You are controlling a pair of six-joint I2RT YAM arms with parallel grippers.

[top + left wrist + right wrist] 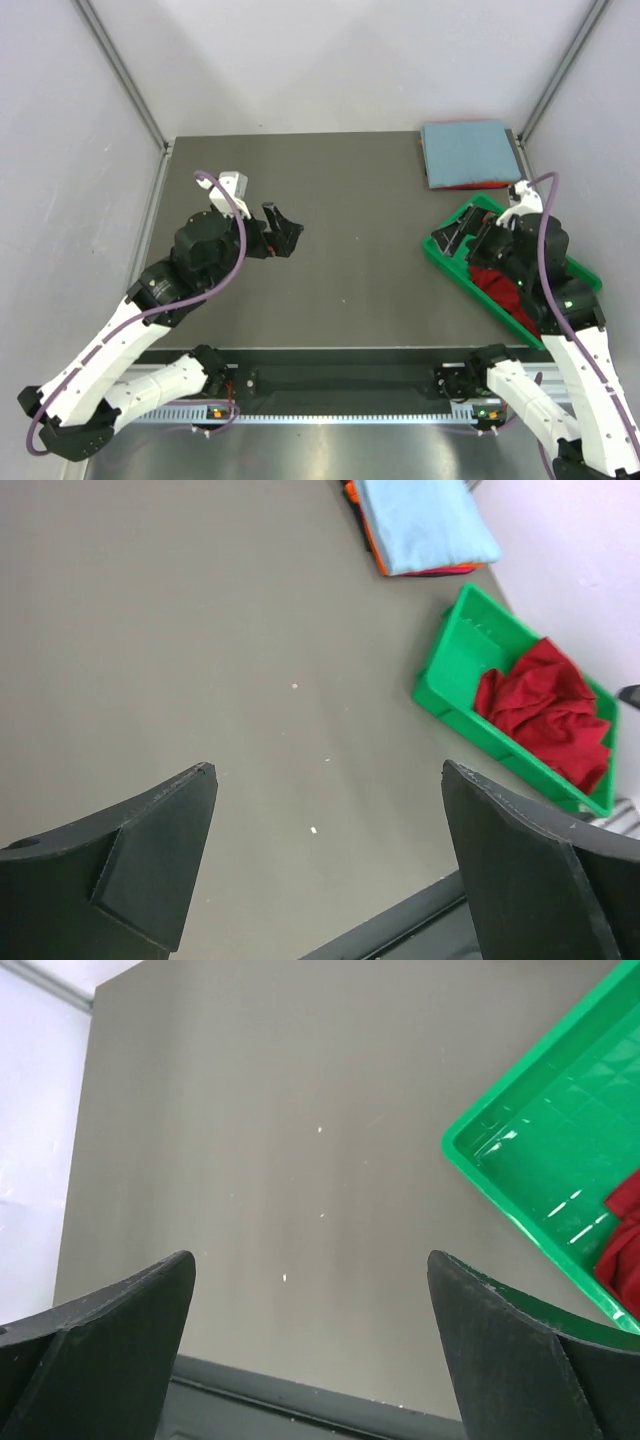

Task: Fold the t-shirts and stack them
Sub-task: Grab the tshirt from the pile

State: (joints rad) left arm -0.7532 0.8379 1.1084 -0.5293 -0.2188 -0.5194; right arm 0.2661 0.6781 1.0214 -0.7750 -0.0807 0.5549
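Observation:
A crumpled dark red t-shirt [497, 288] lies in the green tray [446, 257] at the right; it also shows in the left wrist view [545, 713] and at the right wrist view's edge [626, 1242]. A folded light blue t-shirt [467, 151] lies at the back right on top of a folded red one [475, 186], also seen in the left wrist view [425, 525]. My left gripper [283, 232] is open and empty over the table's left middle. My right gripper [456, 238] is open and empty above the tray's left end.
The dark grey table [350, 210] is walled in by white panels on three sides. The green tray [455, 675] sits slanted by the right wall. The black front rail [300, 1400] runs along the near edge.

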